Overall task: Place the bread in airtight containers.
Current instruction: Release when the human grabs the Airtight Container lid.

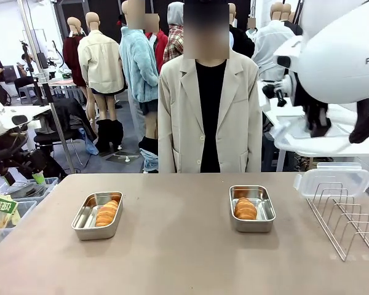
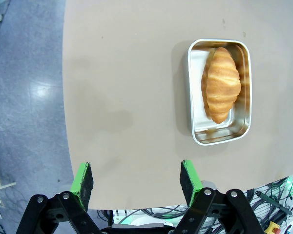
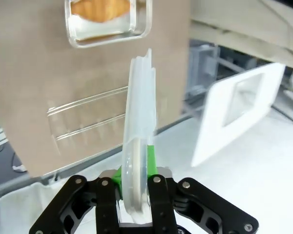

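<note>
Two airtight containers stand open on the table, the left one and the right one. Each holds one golden ridged bread roll, left and right. My left gripper hangs open above the table's edge, with a container and its bread ahead and to the right. My right gripper is shut on a clear white-rimmed lid, held edge-on high over the table. Past it lie a container and its bread.
A wire rack stands at the table's right side, with a clear lid at its far end. A person stands at the far edge. The right arm's white body hangs at top right. Bins sit off the left edge.
</note>
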You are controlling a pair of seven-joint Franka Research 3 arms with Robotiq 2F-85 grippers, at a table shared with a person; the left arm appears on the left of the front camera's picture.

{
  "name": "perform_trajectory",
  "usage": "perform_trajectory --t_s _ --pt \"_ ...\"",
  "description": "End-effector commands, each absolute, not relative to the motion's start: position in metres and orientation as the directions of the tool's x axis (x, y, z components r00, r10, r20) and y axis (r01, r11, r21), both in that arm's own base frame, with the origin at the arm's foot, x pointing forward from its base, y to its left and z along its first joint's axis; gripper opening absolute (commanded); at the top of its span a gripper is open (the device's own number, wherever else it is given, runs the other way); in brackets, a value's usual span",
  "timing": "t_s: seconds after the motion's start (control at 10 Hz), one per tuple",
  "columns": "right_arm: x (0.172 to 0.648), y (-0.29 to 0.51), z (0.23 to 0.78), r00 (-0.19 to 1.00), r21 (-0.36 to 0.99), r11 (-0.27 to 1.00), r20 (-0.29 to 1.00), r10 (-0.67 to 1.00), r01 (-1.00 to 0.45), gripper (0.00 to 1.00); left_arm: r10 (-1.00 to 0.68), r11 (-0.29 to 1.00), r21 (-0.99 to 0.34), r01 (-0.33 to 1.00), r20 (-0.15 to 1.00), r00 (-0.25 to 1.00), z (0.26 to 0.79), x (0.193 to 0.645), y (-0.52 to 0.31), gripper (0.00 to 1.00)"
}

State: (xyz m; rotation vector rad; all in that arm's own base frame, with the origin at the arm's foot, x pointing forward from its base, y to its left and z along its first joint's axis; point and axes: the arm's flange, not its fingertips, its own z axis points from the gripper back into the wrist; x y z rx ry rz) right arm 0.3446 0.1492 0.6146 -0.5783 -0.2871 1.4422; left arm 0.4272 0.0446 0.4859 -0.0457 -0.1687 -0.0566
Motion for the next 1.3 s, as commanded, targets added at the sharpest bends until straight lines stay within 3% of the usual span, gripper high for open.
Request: perform_trajectory --t_s 0.0,0.1,0.4,0.6,1.2 --pt "0.380 0.166 0.611 0.027 -0.641 -0.091 -0.173 0.985 -0.762 0.00 -0.040 0.998 -0.042 0.048 0.177 0.983 0.486 0.428 0.045 0.92" --pt "0.397 0.177 0.617 -0.061 -0.639 -0.180 -0.204 0.977 -0.748 0.00 -0.040 0.998 -0.042 0.048 0.177 0.983 0.486 0.428 0.045 0.92" --pt "0.444 0.200 0.609 -0.153 -0.585 -0.231 -0.181 0.972 -0.778 0.00 -0.040 0.998 -0.042 0.048 0.177 0.983 0.486 0.428 0.045 0.92" --pt "0.467 0.206 0.600 -0.145 -0.553 -0.208 -0.156 0.977 -0.807 0.00 -0.040 0.998 -0.042 0.048 0.177 0.983 0.486 0.428 0.045 0.92" --pt "0.477 0.207 0.593 -0.150 -0.538 -0.198 -0.133 0.980 -0.819 0.00 -0.040 0.998 -0.042 0.048 0.177 0.983 0.486 0.428 0.045 0.92"
